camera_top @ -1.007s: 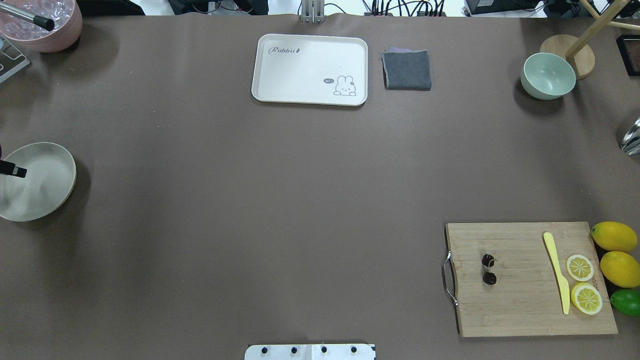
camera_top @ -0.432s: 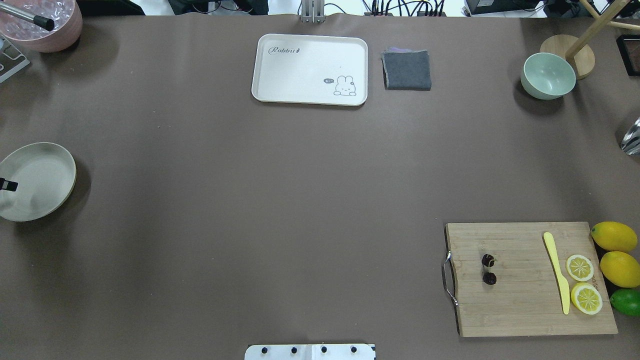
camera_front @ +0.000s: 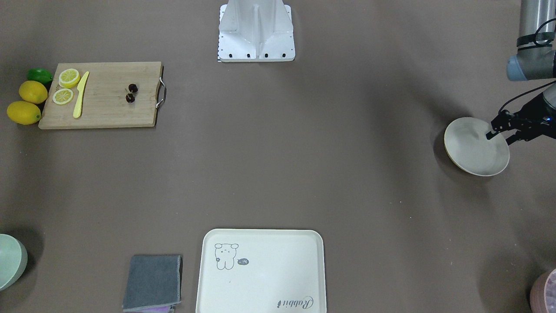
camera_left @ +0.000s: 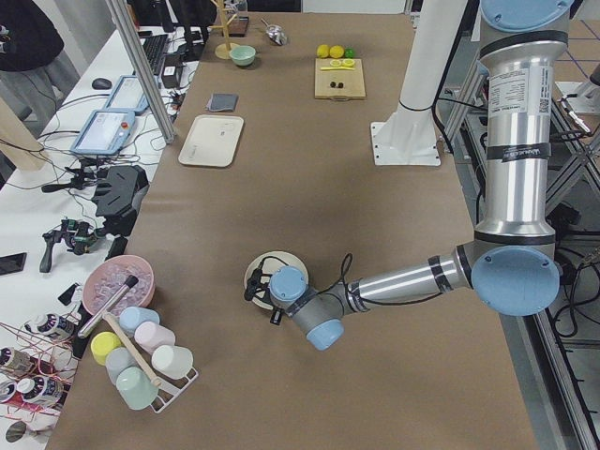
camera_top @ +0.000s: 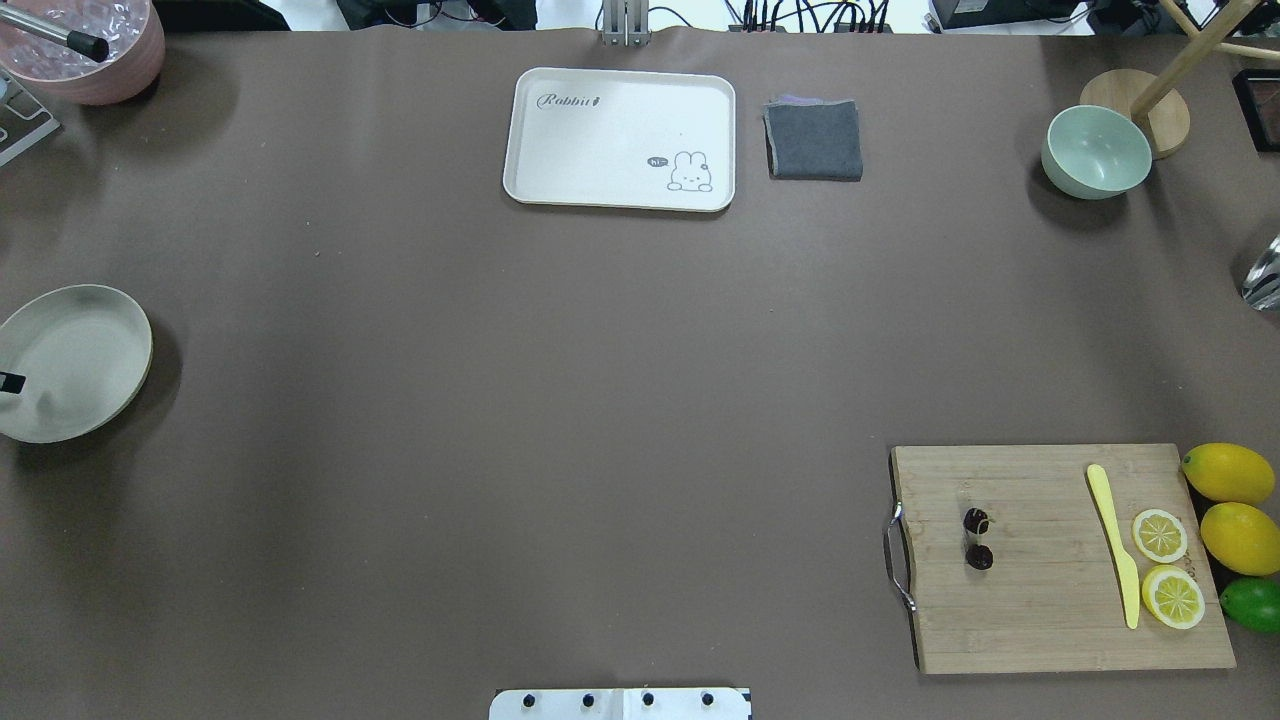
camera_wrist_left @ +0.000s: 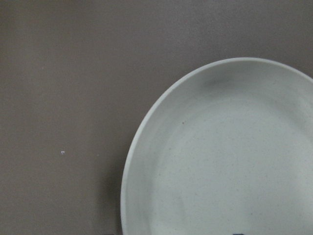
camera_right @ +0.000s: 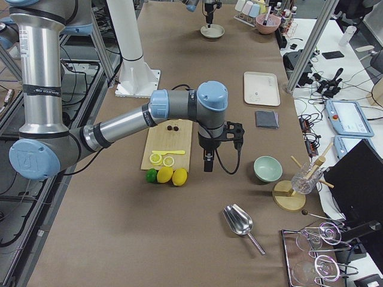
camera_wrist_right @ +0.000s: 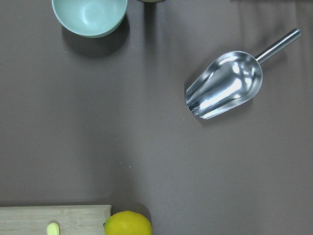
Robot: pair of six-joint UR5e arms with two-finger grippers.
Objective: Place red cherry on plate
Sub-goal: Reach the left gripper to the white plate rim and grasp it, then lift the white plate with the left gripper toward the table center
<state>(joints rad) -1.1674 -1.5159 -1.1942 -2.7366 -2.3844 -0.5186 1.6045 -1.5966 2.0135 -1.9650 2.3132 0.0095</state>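
The red cherry (camera_top: 977,538), two tiny dark fruits on one stem, lies on the wooden cutting board (camera_top: 1040,610) near its handle end; it also shows in the front view (camera_front: 130,93). The round cream plate (camera_top: 90,350) sits bare at the table's left edge (camera_front: 471,152) and fills the left wrist view (camera_wrist_left: 230,161). My left gripper (camera_front: 499,138) hovers open over the plate's outer rim with nothing in it. My right gripper (camera_right: 207,162) hangs over the table past the lemons, seen only in the exterior right view, open and empty.
On the board lie a yellow knife (camera_top: 1115,540) and two lemon slices (camera_top: 1160,535); two lemons (camera_top: 1230,475) and a lime (camera_top: 1255,605) sit beside it. A rabbit tray (camera_top: 620,110), grey cloth (camera_top: 815,140) and green bowl (camera_top: 1095,150) line the far side. A metal scoop (camera_wrist_right: 225,85) lies right.
The left gripper's fingertip has drawn back over the plate toward the table's left edge, so less of it shows. The cherry and plate have not moved.
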